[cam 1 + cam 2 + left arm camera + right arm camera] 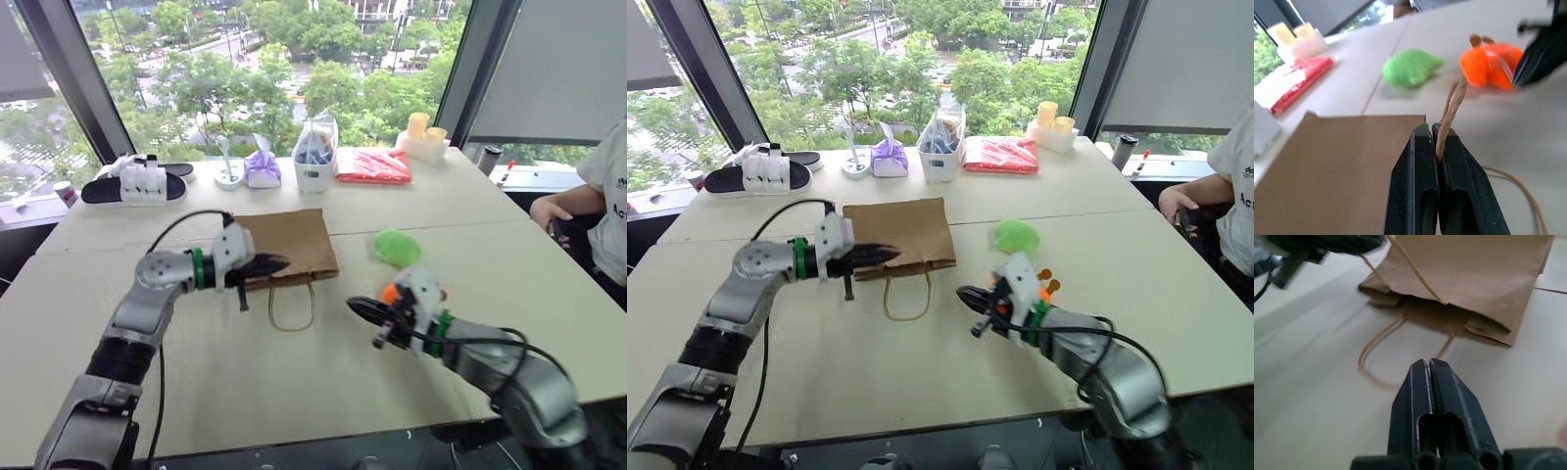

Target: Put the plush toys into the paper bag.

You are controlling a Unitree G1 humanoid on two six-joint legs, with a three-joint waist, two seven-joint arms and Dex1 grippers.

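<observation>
The brown paper bag [290, 239] lies flat on the table with its mouth toward me. My left gripper [278, 264] is shut on the bag's upper twine handle [1452, 105] at the mouth. The other handle loop [291, 309] rests on the table. My right gripper [355, 306] hovers shut and empty just right of that loop, pointing at the bag's mouth [1449, 316]. The lime green plush toy [397, 247] lies right of the bag. The orange plush toy [1488, 64] sits just nearer than the green one, partly hidden behind my right hand.
Along the far edge stand black and white slippers [132, 184], a purple pouch [262, 168], a clear bag of blue items [315, 155], a red packet [372, 164] and yellow cups [426, 130]. A person [600, 201] sits at the right.
</observation>
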